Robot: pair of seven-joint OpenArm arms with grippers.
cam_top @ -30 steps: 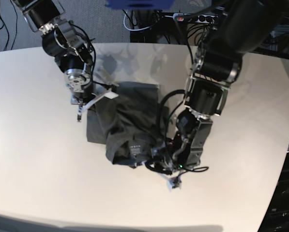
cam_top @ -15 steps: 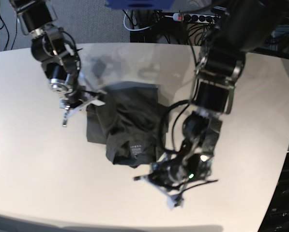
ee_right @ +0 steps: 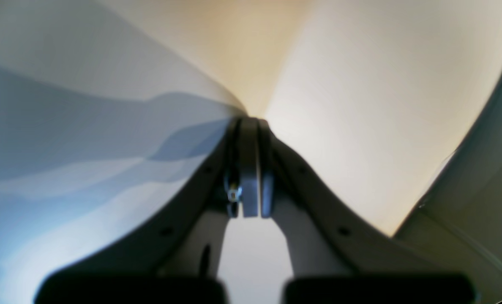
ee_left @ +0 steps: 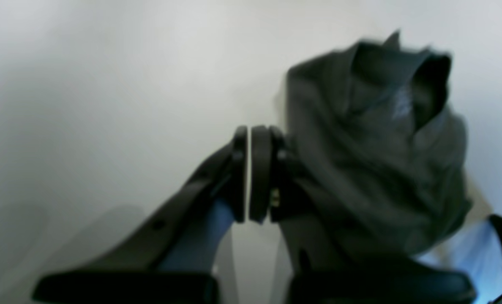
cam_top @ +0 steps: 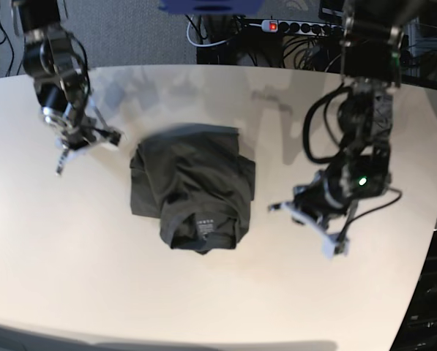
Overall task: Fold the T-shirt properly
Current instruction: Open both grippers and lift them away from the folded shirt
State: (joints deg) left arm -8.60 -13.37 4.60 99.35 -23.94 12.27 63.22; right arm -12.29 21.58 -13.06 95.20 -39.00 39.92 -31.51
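We see the folded T-shirt [cam_top: 192, 186] lying mid-tabletop [cam_top: 94, 278] nearer the far edge, with our left gripper [cam_top: 306, 219] and right gripper [cam_top: 83, 142] off it on either side, both pinched together, holding nothing.

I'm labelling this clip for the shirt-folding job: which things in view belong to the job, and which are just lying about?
Belongs to the job:
- T-shirt, folded on the table
- left gripper, shut
- right gripper, shut

Just there:
- power strip and cables behind the table
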